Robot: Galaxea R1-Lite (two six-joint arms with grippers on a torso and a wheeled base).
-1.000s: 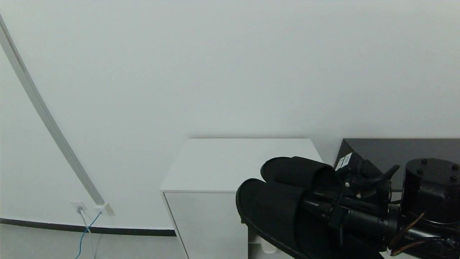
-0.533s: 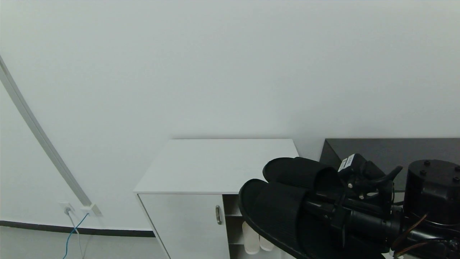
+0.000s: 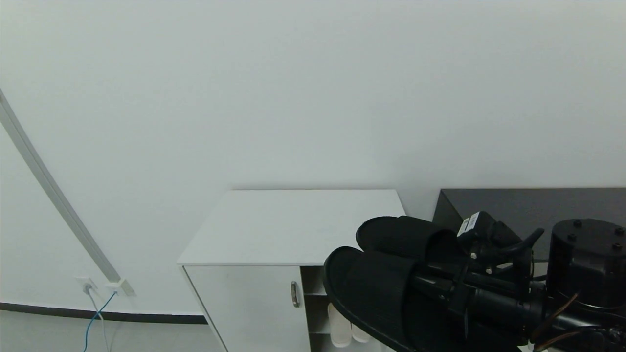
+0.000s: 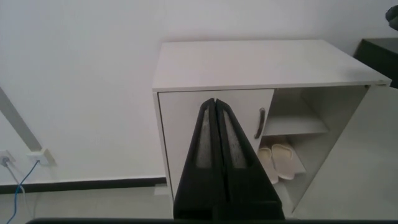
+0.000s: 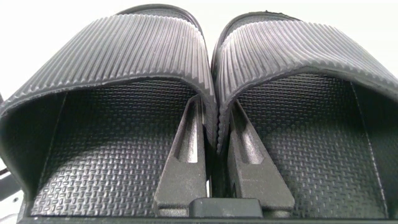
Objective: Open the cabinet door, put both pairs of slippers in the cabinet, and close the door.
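Observation:
The white cabinet (image 3: 293, 227) stands against the wall, its left door (image 3: 249, 308) shut, with a metal handle (image 3: 294, 294). Its right half is open, showing shelves (image 4: 297, 124). A pair of white slippers (image 4: 281, 160) lies on a lower shelf, also visible as white slippers (image 3: 342, 330) in the head view. My right gripper (image 5: 214, 134) is shut on a pair of black slippers (image 3: 386, 274), one finger inside each, pinching their inner walls together, in front of the cabinet's right side. My left gripper (image 4: 215, 106) is shut and empty, pointing at the cabinet's left door from some way off.
A dark table top (image 3: 538, 205) adjoins the cabinet on the right. A wall socket with a blue cable (image 3: 87, 288) and a slanted conduit (image 3: 49, 186) are on the wall to the left. Open floor (image 4: 93, 205) lies before the cabinet.
The head view has shifted, so the cabinet now sits further left in the picture and its open right half with the white slippers shows. The black slippers stay in my right gripper.

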